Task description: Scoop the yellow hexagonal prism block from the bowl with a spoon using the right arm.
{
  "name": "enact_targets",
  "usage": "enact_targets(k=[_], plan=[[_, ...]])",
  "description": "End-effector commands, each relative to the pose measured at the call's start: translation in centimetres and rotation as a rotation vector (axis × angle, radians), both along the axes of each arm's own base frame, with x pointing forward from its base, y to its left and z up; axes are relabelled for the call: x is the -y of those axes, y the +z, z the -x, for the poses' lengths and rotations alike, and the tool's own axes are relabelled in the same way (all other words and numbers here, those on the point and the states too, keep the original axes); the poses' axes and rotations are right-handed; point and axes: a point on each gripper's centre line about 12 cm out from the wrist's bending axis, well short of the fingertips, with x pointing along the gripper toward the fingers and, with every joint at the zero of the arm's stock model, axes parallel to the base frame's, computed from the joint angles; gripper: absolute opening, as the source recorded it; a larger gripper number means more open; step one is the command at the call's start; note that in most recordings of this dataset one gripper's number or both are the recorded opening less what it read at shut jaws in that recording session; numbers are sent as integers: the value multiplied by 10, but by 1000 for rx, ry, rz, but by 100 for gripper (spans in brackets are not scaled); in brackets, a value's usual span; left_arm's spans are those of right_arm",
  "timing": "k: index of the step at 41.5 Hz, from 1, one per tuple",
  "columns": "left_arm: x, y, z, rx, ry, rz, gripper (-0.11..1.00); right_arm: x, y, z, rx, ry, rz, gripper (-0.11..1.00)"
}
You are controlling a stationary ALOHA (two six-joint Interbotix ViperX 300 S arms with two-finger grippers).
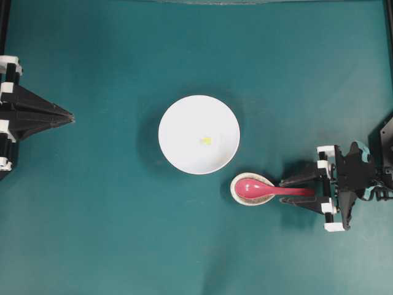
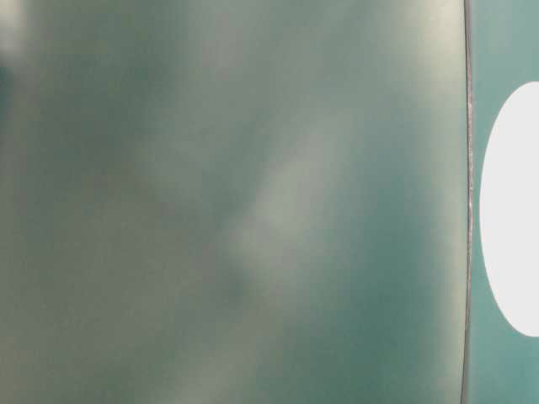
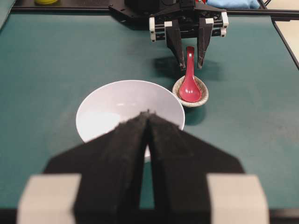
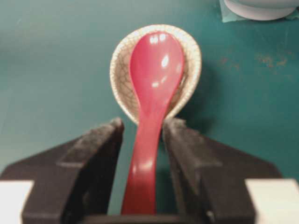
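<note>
The white bowl point(image 1: 172, 123) sits mid-table with the tiny yellow hexagonal prism block point(image 1: 206, 141) inside it, right of its centre. The pink-red spoon point(image 1: 258, 188) lies with its scoop in a small speckled dish point(image 1: 236, 195) and its handle pointing right. My right gripper point(image 1: 284, 191) is open and straddles that handle. In the right wrist view the handle of the spoon point(image 4: 154, 70) runs between the fingers point(image 4: 98, 140) with a gap on each side. My left gripper point(image 1: 69, 115) is shut at the far left, empty. In the left wrist view it point(image 3: 148, 114) hides the block.
The speckled dish point(image 4: 119, 70) stands just right of and below the bowl's rim point(image 4: 257, 9). The green mat reaches to the black frame rails at the sides. The table-level view is a blur with only a white edge of the bowl point(image 2: 514, 210).
</note>
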Motion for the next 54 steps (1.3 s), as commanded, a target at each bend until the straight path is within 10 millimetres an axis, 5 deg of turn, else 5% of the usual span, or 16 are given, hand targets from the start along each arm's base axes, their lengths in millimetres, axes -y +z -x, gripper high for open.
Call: enact_targets(k=[1,27,34,54], plan=[[0,10,-3,25,1,-2,2,-2,4,-2,22,3,-5,47],[0,10,-3,23,1,-2,2,-2,3,-2,13,16,37,35],[0,9,-3,21,1,-2,2,-3,4,-3,16,15,32,24],[0,10,-3,25,1,-2,2,1,17,-1,49,11,21,24]])
